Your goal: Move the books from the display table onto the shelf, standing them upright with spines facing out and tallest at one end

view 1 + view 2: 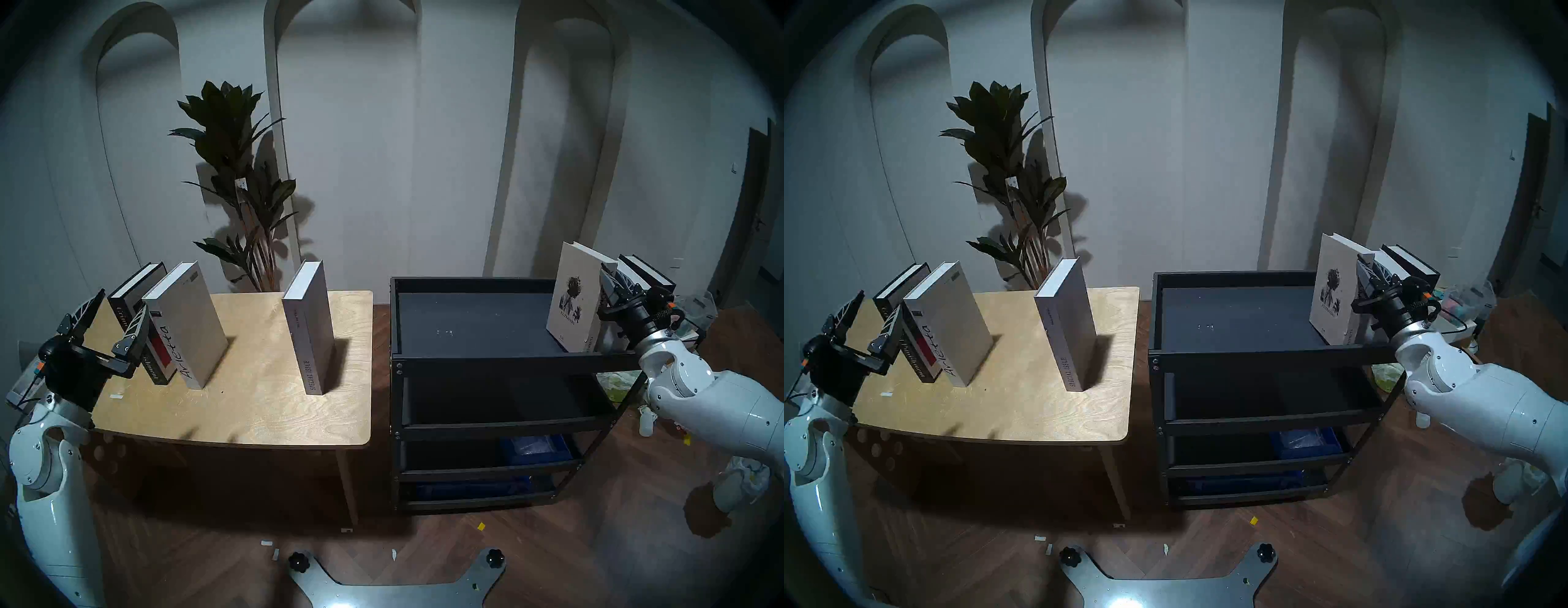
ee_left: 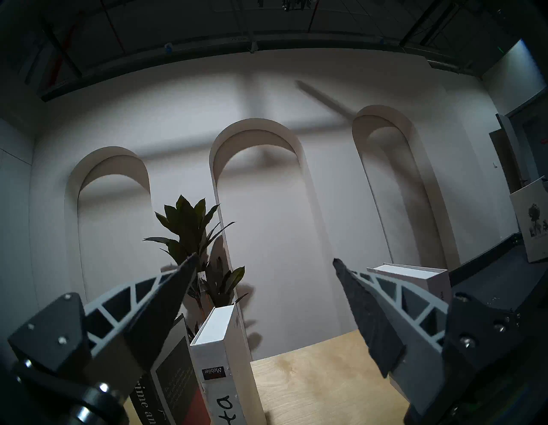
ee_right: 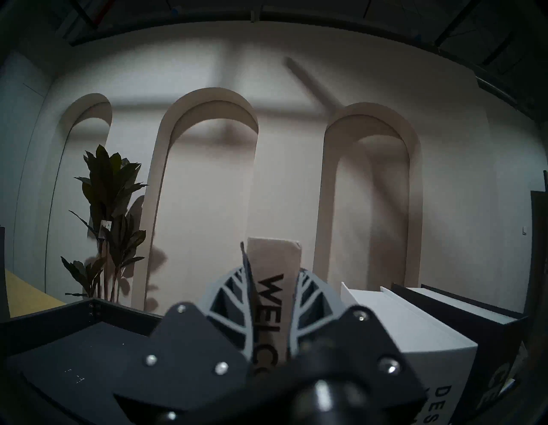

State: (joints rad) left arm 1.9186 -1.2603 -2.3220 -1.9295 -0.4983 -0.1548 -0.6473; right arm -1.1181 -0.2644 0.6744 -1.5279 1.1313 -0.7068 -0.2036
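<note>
Standing the Welcome book [image 1: 570, 297] upright on the shelf [image 1: 479, 327], the right tool [image 1: 611, 282] is clamping its spine; the left tool [image 1: 111, 316] is gaping wide; advisably releasing only once steady.

Head pair overlooking table [image 1: 271, 407], wrists level, facing arched wall [image 2: 267, 193]

Pale plywood display table [image 1: 263, 407], black shelf [image 1: 479, 322], grey Special Issue book [image 1: 312, 327].
</note>
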